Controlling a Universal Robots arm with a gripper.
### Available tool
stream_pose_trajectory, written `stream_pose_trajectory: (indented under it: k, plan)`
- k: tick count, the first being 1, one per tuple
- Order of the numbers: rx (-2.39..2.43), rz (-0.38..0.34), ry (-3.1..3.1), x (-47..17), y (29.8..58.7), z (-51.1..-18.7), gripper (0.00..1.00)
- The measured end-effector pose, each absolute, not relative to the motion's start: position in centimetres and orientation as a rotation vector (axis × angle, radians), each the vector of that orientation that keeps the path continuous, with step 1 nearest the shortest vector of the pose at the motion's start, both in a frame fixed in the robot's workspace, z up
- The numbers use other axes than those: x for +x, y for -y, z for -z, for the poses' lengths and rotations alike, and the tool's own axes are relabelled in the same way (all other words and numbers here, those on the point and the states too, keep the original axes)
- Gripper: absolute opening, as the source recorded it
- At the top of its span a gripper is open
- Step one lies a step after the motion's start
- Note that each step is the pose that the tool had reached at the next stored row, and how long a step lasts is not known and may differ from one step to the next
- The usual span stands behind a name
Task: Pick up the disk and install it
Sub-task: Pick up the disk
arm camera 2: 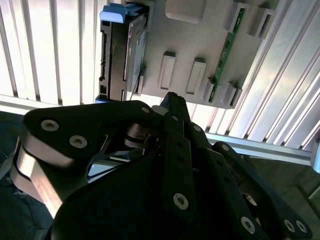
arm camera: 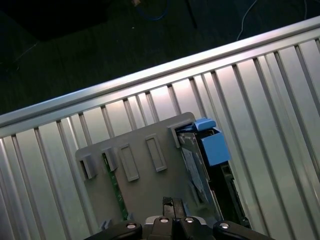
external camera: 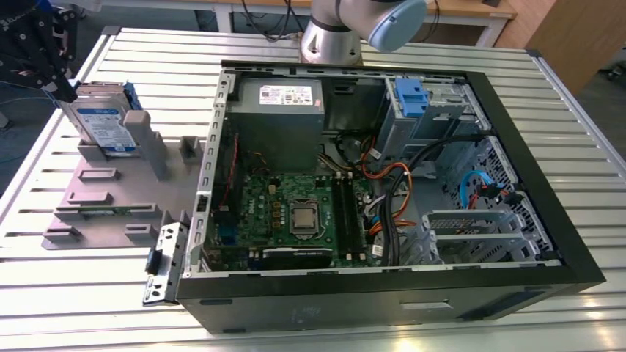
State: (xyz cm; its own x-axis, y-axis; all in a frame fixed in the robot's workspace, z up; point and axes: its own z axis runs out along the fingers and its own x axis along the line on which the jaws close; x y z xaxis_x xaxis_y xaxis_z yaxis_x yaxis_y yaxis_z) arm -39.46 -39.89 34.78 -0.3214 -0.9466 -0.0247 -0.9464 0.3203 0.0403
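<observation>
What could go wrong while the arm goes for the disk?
1. The disk stands on edge in a grey holder between posts. The gripper, close by it, may strike a post or jam the disk if it comes in off-centre.
2. Loose cables cross the case near the drive bays, so the disk could snag there.

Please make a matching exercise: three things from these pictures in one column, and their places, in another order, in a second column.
1. disk
2. power-supply box
3. blue caddy clip

A. on the drive bay in the computer case
B. upright in the grey holder plate
C. beside the motherboard

Pairs: 1-B, 2-C, 3-A
</observation>
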Motion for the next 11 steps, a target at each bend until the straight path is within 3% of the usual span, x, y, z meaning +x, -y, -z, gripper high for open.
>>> stream_pose_trajectory:
  k: [11]
  plan:
    - [1.844, 0.074, 2.538, -39.46, 39.89, -34.78, 0.10]
